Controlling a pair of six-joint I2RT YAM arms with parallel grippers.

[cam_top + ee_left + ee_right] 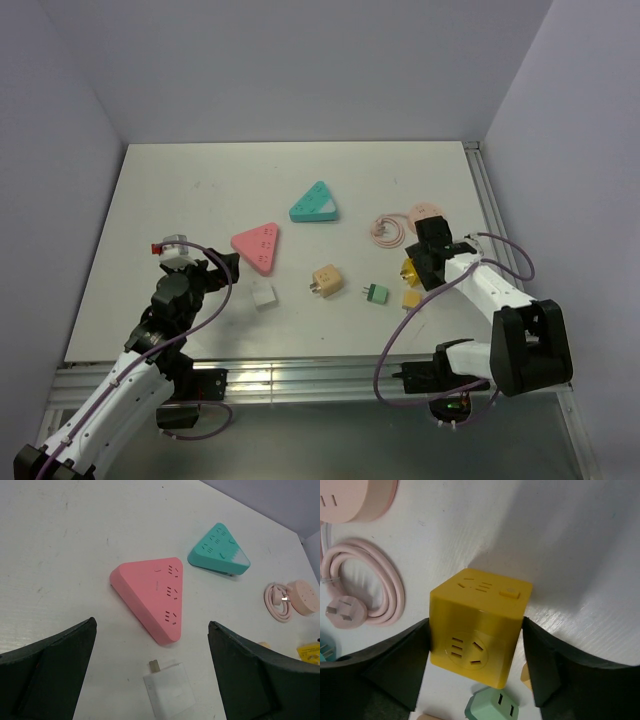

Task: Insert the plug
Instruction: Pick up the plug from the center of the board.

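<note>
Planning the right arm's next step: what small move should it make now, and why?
Probably close the right gripper fully: its fingers flank the yellow socket cube on both sides, close against it, but a firm grip isn't evident yet.

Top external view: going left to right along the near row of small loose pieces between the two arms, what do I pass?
white plug adapter → beige cube adapter → green plug → small tan piece
</note>
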